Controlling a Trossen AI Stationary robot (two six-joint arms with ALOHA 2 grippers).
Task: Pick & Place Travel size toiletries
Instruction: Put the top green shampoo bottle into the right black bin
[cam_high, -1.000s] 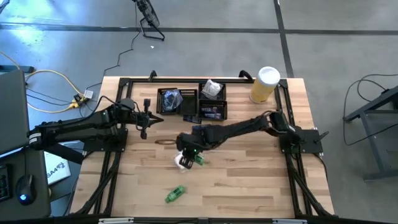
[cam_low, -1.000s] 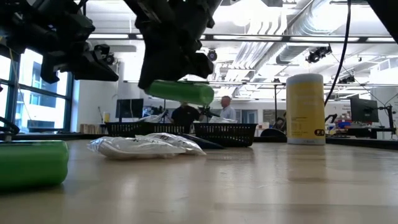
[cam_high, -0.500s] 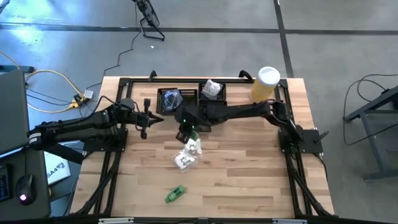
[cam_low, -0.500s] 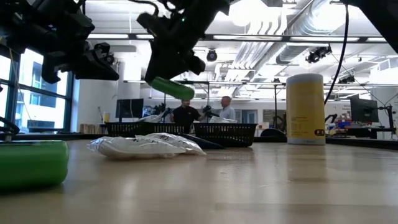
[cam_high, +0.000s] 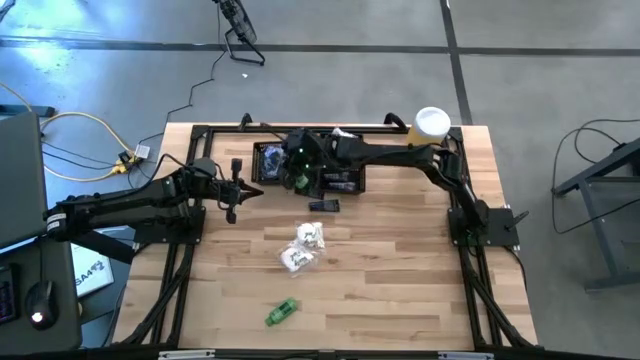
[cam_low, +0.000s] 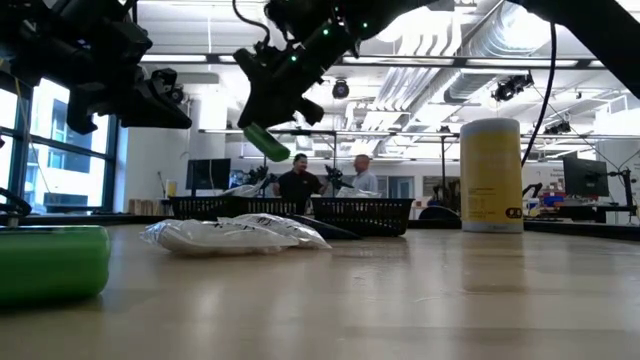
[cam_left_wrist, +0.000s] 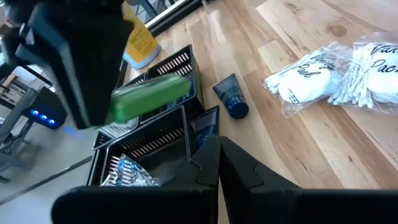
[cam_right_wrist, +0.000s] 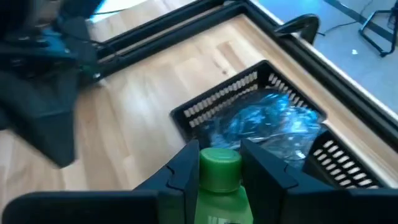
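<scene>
**Green tube over the trays, release is the risky part**

I have the right gripper (cam_high: 297, 172) clamped on a green tube (cam_right_wrist: 219, 176), and it hangs above the black mesh trays (cam_high: 272, 163) at the far side of the bench (cam_high: 400, 270). In the right wrist view the tube's cap pokes out between the fingers, and straight ahead of it lies the tray compartment with a crinkly blue packet (cam_right_wrist: 268, 124) already inside. The left gripper (cam_high: 240, 191) is closed on nothing and waits just off to the side of the trays.

My worry is the drop. The tube hangs tilted in the low view, and I judge it sits near the dividing wall between compartments, not squarely over one. If I let go here it may strike the rim, bounce, and roll out onto the bench or land across two compartments. The waiting left arm is also near enough that a sideways move could clip it.

Below and in front of the gripper, a dark tube (cam_high: 323, 206) lies just outside the trays, two white sachets of cotton buds (cam_high: 303, 247) lie nearer the front, and another green tube (cam_high: 282, 312) lies well apart near the front edge.

I cannot tell from above exactly which compartment lies under the gripper, since the arm covers it. The contents of the other compartments are mostly hidden.
</scene>
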